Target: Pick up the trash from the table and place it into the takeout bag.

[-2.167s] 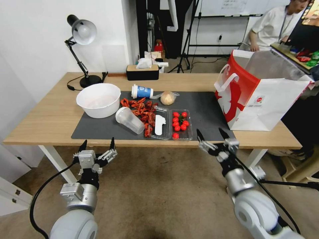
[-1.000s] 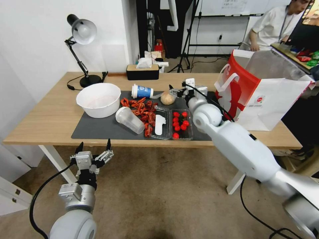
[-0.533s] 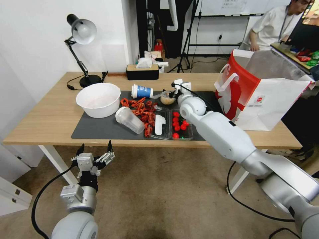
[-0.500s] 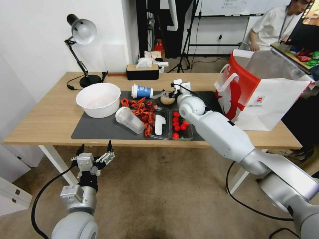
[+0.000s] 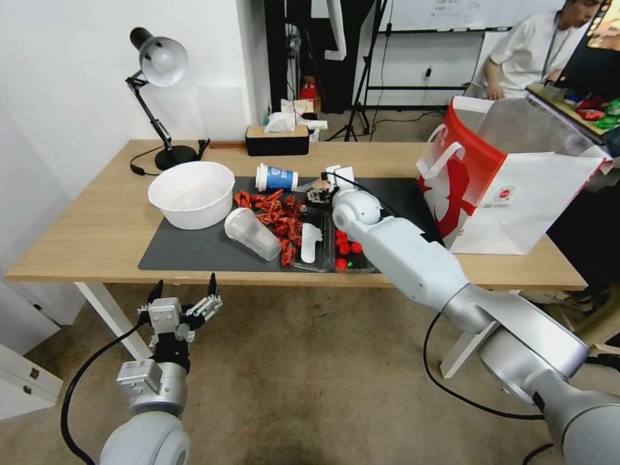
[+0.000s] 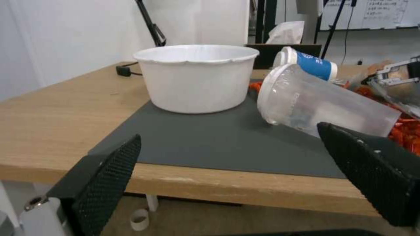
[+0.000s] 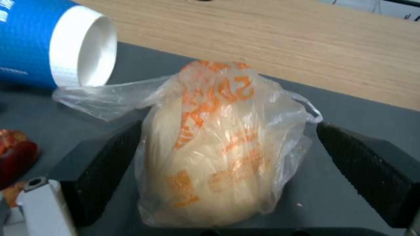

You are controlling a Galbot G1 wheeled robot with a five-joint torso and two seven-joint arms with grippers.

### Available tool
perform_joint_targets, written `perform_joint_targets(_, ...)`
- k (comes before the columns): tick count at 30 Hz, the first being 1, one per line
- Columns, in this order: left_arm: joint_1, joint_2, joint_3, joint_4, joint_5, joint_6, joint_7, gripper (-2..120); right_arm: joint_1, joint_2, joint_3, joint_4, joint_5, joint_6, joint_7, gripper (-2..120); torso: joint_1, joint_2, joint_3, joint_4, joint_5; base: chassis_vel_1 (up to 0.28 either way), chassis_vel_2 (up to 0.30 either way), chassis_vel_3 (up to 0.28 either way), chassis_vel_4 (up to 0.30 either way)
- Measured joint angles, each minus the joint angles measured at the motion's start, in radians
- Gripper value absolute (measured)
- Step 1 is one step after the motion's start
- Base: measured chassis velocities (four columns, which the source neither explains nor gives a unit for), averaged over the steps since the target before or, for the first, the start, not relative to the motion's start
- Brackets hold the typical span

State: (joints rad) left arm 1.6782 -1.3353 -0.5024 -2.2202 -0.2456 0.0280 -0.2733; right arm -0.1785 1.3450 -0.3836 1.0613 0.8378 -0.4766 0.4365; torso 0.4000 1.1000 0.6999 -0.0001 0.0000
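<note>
While your right arm reaches out across the table (image 5: 97,226), the right gripper (image 7: 227,157) sits spread wide around the wrapped ball (image 7: 214,144), one finger (image 7: 109,164) on each side of it; the near one looks just against the wrap, the far one stands a little apart. Ball rests on the grey mat (image 5: 194,248), its loose plastic trailing toward the base of the paper cup (image 7: 48,42), which lies on its side just beside it. From the head view you see that cup (image 5: 276,177) at the mat's far edge, and the gripper's wrist hides most of the ball there. Clear cup (image 5: 252,234) lies tipped on the mat near the front, between the white bowl (image 5: 192,192) and a scatter of red scraps (image 5: 274,216). Clear tray (image 5: 323,242) with small red fruit sits beside the scraps, partly under your right forearm. Bag (image 5: 510,187) stands upright at the table's right end, mouth open, well apart from the gripper. Your left gripper (image 5: 185,303) hangs in front of the table's front edge, off the work, fingers spread wide and holding nothing; its wrist view looks level across the mat at the bowl (image 6: 197,77) and the clear cup (image 6: 324,105), with the paper cup (image 6: 306,62) behind. Desk lamp (image 5: 158,97) and a dark tissue box (image 5: 276,139) stand at the back of the table.
</note>
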Motion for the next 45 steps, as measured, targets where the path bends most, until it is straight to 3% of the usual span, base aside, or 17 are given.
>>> perform_joint_targets(4, 0.0, 0.002, -0.001, 0.0, -0.001, 0.0, -0.001, 100, -0.004, 0.001, 0.003, 0.0, 0.002, -0.007, 0.009, 100, 0.0, 0.0, 0.0, 0.0001, -0.0001, 0.0, 0.0, 0.0, 0.0)
perform_joint_targets(7, -0.001, 0.006, -0.002, 0.0, -0.001, -0.001, -0.001, 100, -0.01, -0.001, 0.006, 0.003, 0.01, -0.014, 0.019, 93, 0.0, 0.0, 0.0, 0.0, 0.0001, 0.0, 0.0, 0.0, 0.0)
perform_joint_targets(11, -0.002, 0.007, -0.002, 0.0, -0.002, -0.002, -0.002, 100, -0.019, -0.009, 0.011, 0.02, 0.045, -0.033, 0.042, 74, 0.0, 0.0, 0.0, 0.0001, 0.0, 0.0, 0.0, 0.0, 0.0)
perform_joint_targets(24, -0.003, 0.007, -0.001, -0.005, -0.002, -0.004, -0.002, 100, -0.03, -0.041, 0.016, 0.07, 0.071, -0.039, 0.063, 31, 0.0, 0.0, 0.0, 0.0, 0.0, 0.0, 0.0, 0.0, 0.0)
perform_joint_targets(29, -0.004, 0.008, 0.0, -0.011, -0.002, -0.004, -0.003, 100, -0.033, -0.067, 0.017, 0.124, 0.069, -0.036, 0.073, 18, 0.0, 0.0, 0.0, 0.0002, 0.0, 0.0, 0.0, 0.0, 0.0)
perform_joint_targets(31, -0.001, 0.018, 0.0, -0.018, -0.002, -0.003, -0.003, 100, -0.039, -0.113, 0.018, 0.213, 0.05, -0.02, 0.079, 10, 0.0, 0.0, 0.0, -0.0001, 0.0001, 0.0, 0.0, 0.0, 0.0)
perform_joint_targets(42, 0.004, 0.024, -0.007, -0.025, -0.004, -0.001, -0.005, 100, -0.042, -0.224, 0.073, 0.442, 0.036, 0.006, 0.107, 8, 0.0, 0.0, 0.0, -0.0003, 0.0001, 0.0, 0.0, 0.0, 0.0)
perform_joint_targets(44, 0.005, 0.022, -0.006, -0.029, -0.003, -0.001, -0.005, 100, -0.032, -0.28, 0.114, 0.559, 0.048, -0.019, 0.157, 8, 0.0, 0.0, 0.0, 0.0003, -0.0001, 0.0, 0.0, 0.0, 0.0)
perform_joint_targets(45, 0.005, 0.022, -0.006, -0.029, -0.003, -0.001, -0.005, 100, -0.032, -0.28, 0.114, 0.559, 0.048, -0.019, 0.157, 8, 0.0, 0.0, 0.0, 0.0003, -0.0001, 0.0, 0.0, 0.0, 0.0)
